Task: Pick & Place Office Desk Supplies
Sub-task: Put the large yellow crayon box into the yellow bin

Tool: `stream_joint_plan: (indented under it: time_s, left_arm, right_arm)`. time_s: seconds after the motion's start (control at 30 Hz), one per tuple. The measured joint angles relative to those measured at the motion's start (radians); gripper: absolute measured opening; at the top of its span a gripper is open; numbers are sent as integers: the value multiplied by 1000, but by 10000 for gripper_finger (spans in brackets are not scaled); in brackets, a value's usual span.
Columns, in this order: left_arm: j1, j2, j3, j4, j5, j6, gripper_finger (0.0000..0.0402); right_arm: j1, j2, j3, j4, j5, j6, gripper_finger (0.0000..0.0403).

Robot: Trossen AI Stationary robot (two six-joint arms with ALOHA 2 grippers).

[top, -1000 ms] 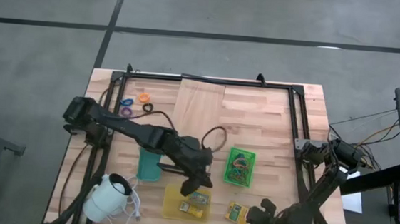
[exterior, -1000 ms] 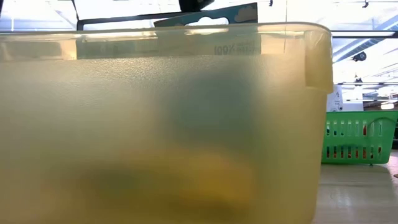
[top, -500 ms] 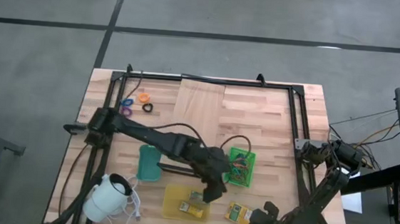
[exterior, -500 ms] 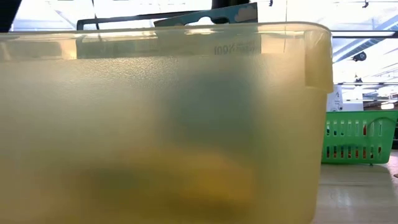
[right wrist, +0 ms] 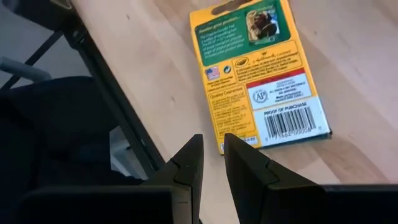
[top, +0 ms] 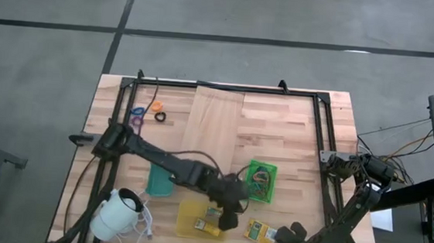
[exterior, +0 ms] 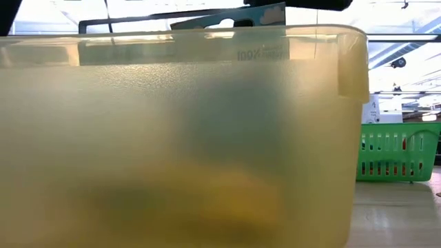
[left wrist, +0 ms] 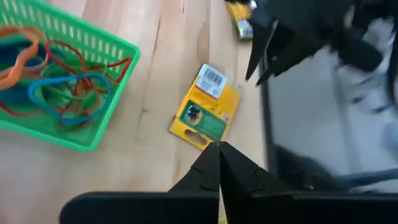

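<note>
From above, at the table's left edge, I saw a white round corded device (top: 119,211) lying on its side, smooth and drum-shaped. Near the far left corner sat four small rings (top: 149,111), blue, purple, orange and black, well apart from the bins and, I judged, not yet sorted. Beside the device lay a flat teal container (top: 159,182).

My left arm reached across the pale wooden table (top: 293,135), and the left gripper (top: 230,213) hung above the right edge of the translucent yellow bin (top: 200,219), its two dark fingers (left wrist: 219,163) pressed together into a point with nothing between them. I judged it sat there because it was working around that bin. The bin's frosted plastic wall filled the low view, and a packet inside showed only as a blur.

Just right of the gripper stood the green plastic basket (top: 260,180), its slatted sides holding a tangle of thin rubber-band loops (left wrist: 56,84), red, blue, green and tan.

Further right, near the front edge, a flat yellow crayon packet (right wrist: 260,74) lay on the wood, glossy card with a barcode. My right gripper (right wrist: 211,158) waited just beside it at the table's front right, fingers narrowly parted and holding nothing.
</note>
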Motion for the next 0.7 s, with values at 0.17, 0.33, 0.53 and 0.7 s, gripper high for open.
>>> stream_joint_plan:
  time_s: [0.17, 0.33, 0.53, 0.7]
  left_arm:
    - [-78, -2, -10, 40, -135, 258, 1]
    - [-124, -19, -2, 119, -248, 492, 1]
    - [-124, -20, 2, 129, -270, 499, 1]
    - [-182, -35, 6, 253, -376, 497, 1]
  right_arm:
    - [2, 0, 0, -10, 1, 0, 63]
    - [1, 0, -7, -16, 3, -42, 63]
    - [9, 3, -24, -11, -2, -73, 63]
    - [27, 17, -49, -9, -6, -133, 63]
